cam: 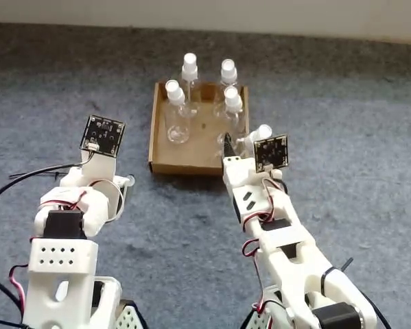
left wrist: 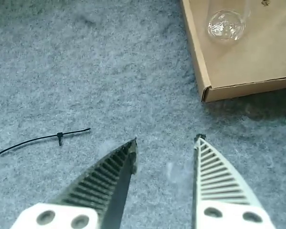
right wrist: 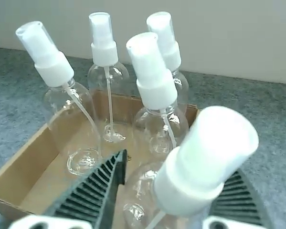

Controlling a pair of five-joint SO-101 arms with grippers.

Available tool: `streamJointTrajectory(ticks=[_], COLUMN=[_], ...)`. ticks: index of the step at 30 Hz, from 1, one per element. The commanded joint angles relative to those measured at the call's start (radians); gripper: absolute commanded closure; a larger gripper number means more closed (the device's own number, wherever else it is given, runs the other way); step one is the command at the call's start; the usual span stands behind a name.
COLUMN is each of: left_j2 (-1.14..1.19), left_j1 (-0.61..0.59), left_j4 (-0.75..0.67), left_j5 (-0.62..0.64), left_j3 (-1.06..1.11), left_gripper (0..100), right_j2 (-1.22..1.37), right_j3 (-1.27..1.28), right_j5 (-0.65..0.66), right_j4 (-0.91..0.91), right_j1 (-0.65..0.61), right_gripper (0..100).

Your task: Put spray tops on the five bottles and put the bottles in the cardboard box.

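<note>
Boxing fifth bottle (right wrist: 207, 148) | my right claw (right wrist: 180, 168) clamping it at 5 o'clock of box (cam: 152, 130) | left claw (left wrist: 164, 142) hanging apart | next, likely: lowering inside, releasing.

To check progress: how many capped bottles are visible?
5. Four stand in the cardboard box: two at the back, two in front. The fifth bottle is in the right gripper at the box's corner.
</note>
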Motion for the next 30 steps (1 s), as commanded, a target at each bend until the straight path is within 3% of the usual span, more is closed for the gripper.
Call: streamJointTrajectory(ticks=[1, 6, 11, 24, 30], left_j2=[-0.01, -0.01, -0.01, -0.01, -0.01], left_j1=[-0.005, -0.005, -0.005, -0.005, -0.005], left_j4=[-0.014, -0.015, -0.015, -0.015, -0.017], left_j5=[0.011, 0.011, 0.011, 0.011, 0.011], left_j3=[-0.004, -0.004, -0.004, -0.004, -0.004], left_gripper=[82, 82, 82, 82, 82], right_j2=[-0.018, -0.018, -0.018, -0.019, -0.019], right_j3=[-0.012, -0.012, -0.004, -0.012, -0.012], right_j5=[0.009, 0.014, 0.12, 0.121, 0.118], right_j4=[0.008, 0.01, 0.01, 0.012, 0.097], right_j1=[0.002, 0.002, 0.002, 0.065, 0.077], right_gripper=[76.4, 76.4, 76.4, 76.4, 76.4])
